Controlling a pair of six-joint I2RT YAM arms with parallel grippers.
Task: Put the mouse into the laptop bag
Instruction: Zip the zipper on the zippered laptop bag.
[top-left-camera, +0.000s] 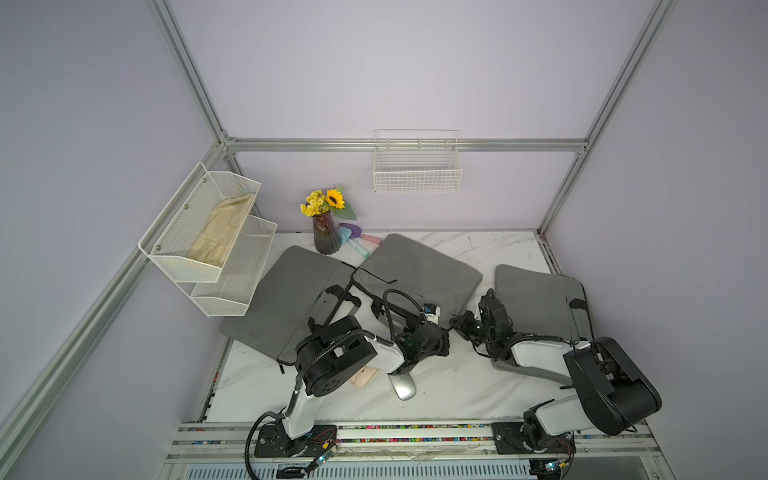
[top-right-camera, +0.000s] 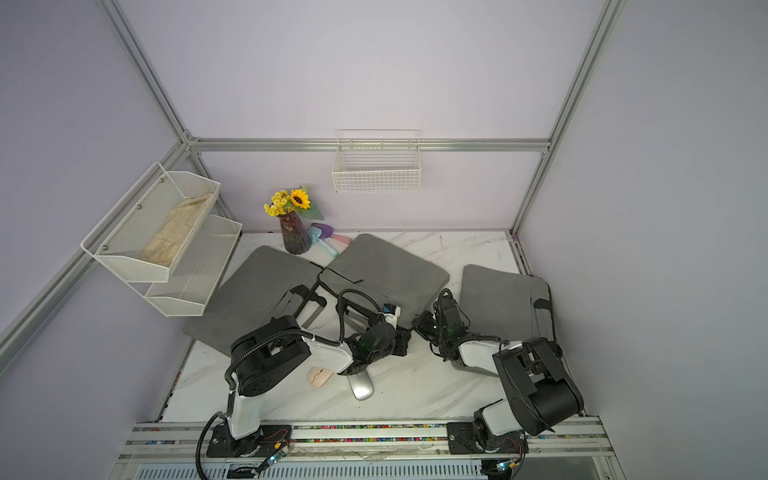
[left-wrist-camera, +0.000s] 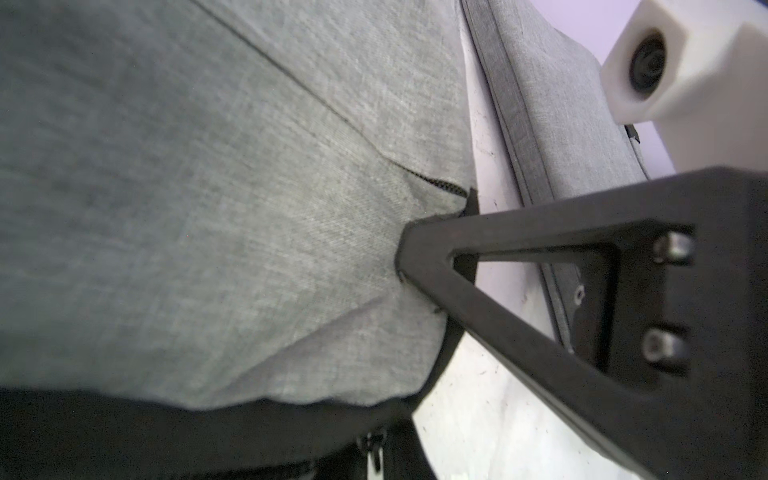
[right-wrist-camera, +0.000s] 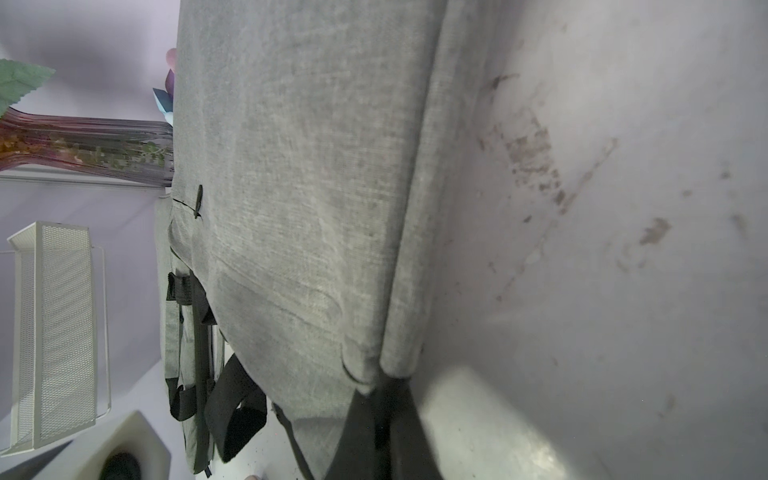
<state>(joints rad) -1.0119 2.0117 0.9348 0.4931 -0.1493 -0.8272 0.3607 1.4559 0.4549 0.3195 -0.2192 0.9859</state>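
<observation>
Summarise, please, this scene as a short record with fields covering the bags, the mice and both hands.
bags: left laptop bag, middle laptop bag, right laptop bag, all grey, on the marble table
left hand: shut, pinching the middle laptop bag's fabric by a zipper end
right hand: shut on that bag's near corner
silver mouse: on the table before the bags, untouched
pink mouse: beside it, partly under the left arm
task state: both mice outside the bags

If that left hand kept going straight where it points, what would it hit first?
The middle grey laptop bag: the left hand seems to pinch its fabric right beside the zip.
</observation>
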